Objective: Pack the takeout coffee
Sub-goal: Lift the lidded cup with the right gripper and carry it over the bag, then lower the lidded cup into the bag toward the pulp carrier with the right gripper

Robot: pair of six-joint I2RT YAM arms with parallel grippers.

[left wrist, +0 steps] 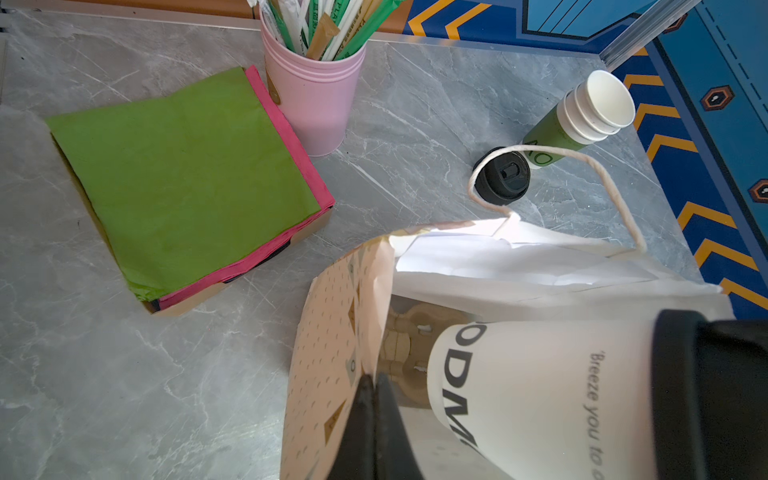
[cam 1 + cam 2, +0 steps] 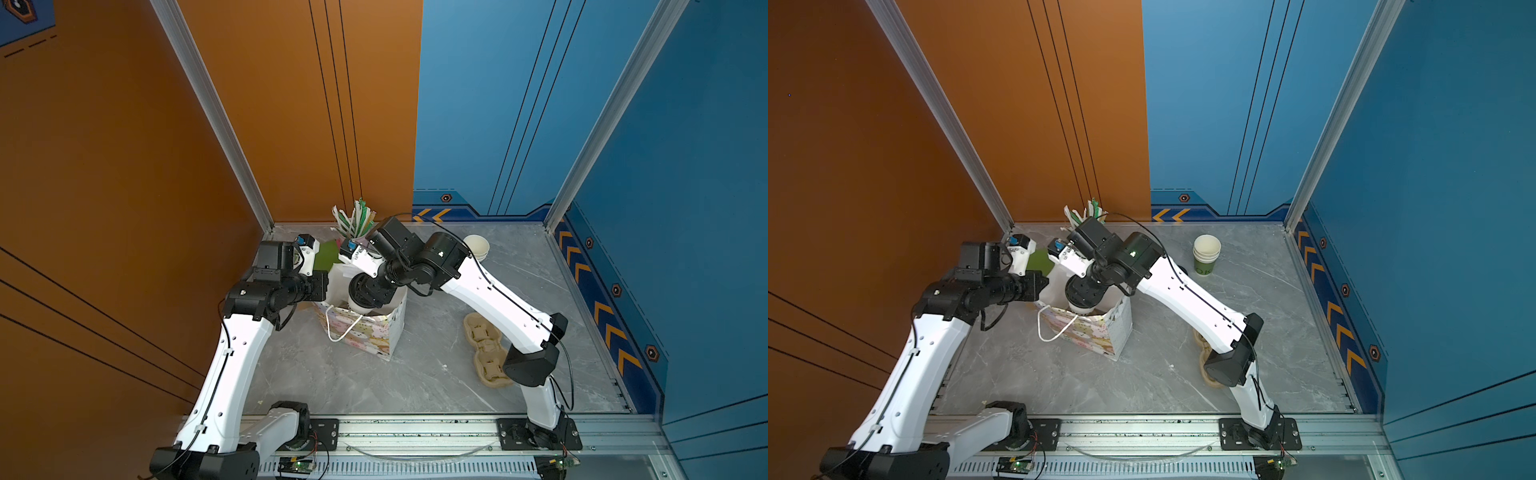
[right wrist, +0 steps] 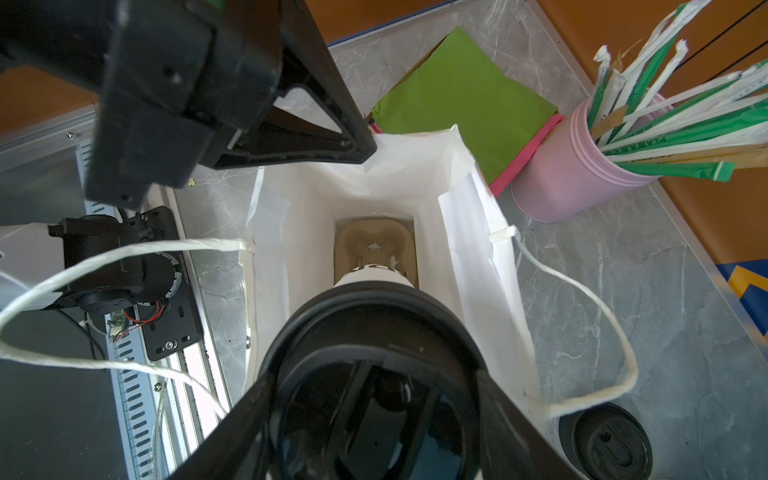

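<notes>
The takeout coffee (image 1: 540, 386), a white paper cup with dark lettering and a black lid (image 3: 374, 332), hangs in the mouth of the patterned paper bag (image 2: 365, 332) (image 2: 1092, 332). My right gripper (image 3: 374, 415) is shut on its lid from above, one finger on each side. Below the cup, a brown pulp cup carrier (image 3: 374, 237) lies on the bag's floor. My left gripper (image 1: 374, 380) is shut on the bag's side edge (image 1: 324, 353), holding the mouth apart. In both top views the left wrist is at the bag's left edge and the right one over the bag.
Behind the bag stand a pink cup of wrapped straws (image 1: 316, 99) and a box of green and pink napkins (image 1: 183, 174). A loose black lid (image 1: 503, 176) and a stack of lidless cups (image 2: 1206, 253) stand beyond it. Another pulp carrier (image 2: 484, 349) lies under the right arm.
</notes>
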